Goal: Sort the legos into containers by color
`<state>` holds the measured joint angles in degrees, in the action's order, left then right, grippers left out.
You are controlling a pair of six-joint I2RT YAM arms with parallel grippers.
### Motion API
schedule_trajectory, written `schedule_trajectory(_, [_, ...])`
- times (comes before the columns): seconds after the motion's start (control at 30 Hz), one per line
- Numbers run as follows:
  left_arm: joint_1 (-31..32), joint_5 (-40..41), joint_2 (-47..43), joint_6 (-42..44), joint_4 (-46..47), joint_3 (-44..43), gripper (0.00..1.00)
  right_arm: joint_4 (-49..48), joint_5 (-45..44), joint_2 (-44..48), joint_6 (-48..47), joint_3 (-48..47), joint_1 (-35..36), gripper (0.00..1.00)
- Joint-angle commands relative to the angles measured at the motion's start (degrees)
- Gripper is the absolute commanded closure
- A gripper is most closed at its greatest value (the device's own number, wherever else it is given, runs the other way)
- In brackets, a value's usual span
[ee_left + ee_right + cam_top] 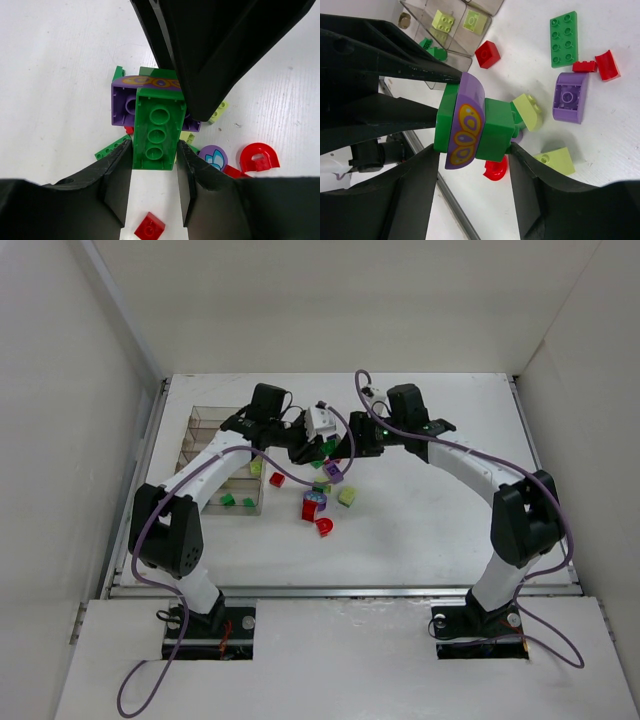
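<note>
Both grippers meet over the pile of legos at mid-table. My left gripper [154,151] is shut on a green lego [155,132], one end of a small stack lifted off the table. A purple butterfly lego [466,122] sits in the middle and a second green lego [497,127] caps the other end. My right gripper [475,149] spans the stack, one fingertip touching each end. The clear container [205,440] lies at the left, with yellow-green legos [443,21] in one row and green ones [228,500] in the near row.
Loose legos lie under the grippers: a green plate [564,39], a purple curved piece [568,97], a red brick [487,54], a yellow-green wedge [555,161] and a red arch [324,527]. White walls close in the table on the left, right and back.
</note>
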<state>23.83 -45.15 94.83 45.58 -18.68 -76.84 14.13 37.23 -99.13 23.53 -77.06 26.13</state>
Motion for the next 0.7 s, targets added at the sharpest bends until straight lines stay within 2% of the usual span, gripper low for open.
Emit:
schedule_trajectory(0.0, [0.0,-3.0,-0.4,-2.2,0.9,-1.6,1.00,-3.0,1.6,1.0,-0.3,-1.2,0.5,0.41])
schedule_trajectory(0.13, [0.0,-3.5,-0.4,-2.2,0.4,-2.1,1.00,-3.0,2.3,0.3,0.2,-2.3,0.5,0.42])
schedule_trajectory(0.2, [0.0,-3.5,0.1,-2.2,0.4,-2.1,1.00,-3.0,2.3,0.3,0.2,-2.3,0.5,0.49])
schedule_trajectory(0.23, [0.0,-3.5,0.1,-2.9,0.4,-2.1,1.00,-3.0,2.9,0.3,0.2,-2.3,0.5,0.63])
schedule_trajectory(0.3, [0.0,-3.5,0.1,-4.4,0.4,-2.6,1.00,-3.0,2.4,0.3,0.2,-2.3,0.5,0.79])
schedule_trajectory(0.37, [0.0,-3.0,0.1,-5.7,1.2,-2.6,1.00,-3.0,2.4,-0.2,0.7,-2.3,0.5,0.93])
schedule_trajectory(0.43, [0.0,-2.5,0.1,-9.6,1.7,-3.7,1.00,-3.0,1.9,-0.2,1.3,-2.3,0.5,1.00])
schedule_trajectory(0.53, [-2.4,-3.5,0.1,-18.1,4.2,-4.3,1.00,-2.4,0.0,-0.8,1.3,-2.3,0.0,1.00])
schedule_trajectory(0.67, [-5.0,-6.4,0.1,-24.1,6.7,-3.7,1.00,-2.4,-0.5,-0.8,1.9,-1.0,0.0,1.00])
